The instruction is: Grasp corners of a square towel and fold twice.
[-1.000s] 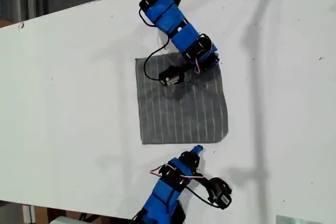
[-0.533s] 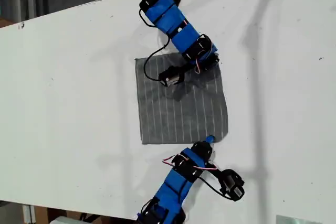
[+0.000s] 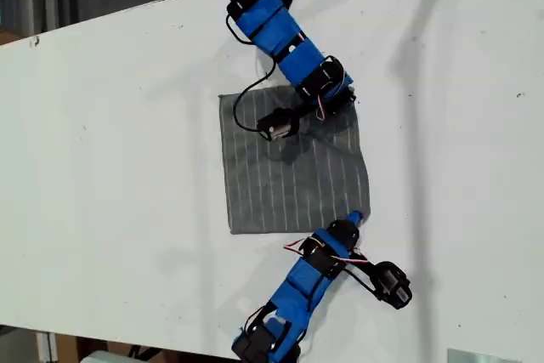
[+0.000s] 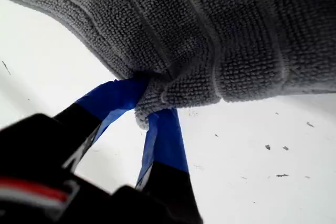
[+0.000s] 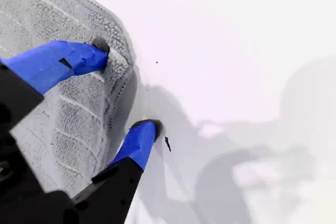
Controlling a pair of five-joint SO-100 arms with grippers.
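Dark grey pale-striped soft square towel [image 3: 289, 176] lies flat mid-table. First gripper [image 4: 143, 106] is clenched on one corner. Second gripper [image 5: 126, 88] has just reached the exterior view's lower-right corner [image 3: 364, 210], jaws apart astride its edge. Likely pinches next.

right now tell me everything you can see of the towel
The towel is a dark grey square of looped terry-like cloth with thin pale stripes, lying mostly flat on the white table. My first gripper is shut on one corner, bunching and lifting the fabric. My second gripper is open and straddles another corner's edge, one fingertip pressing on the cloth, the other on the table beside it.
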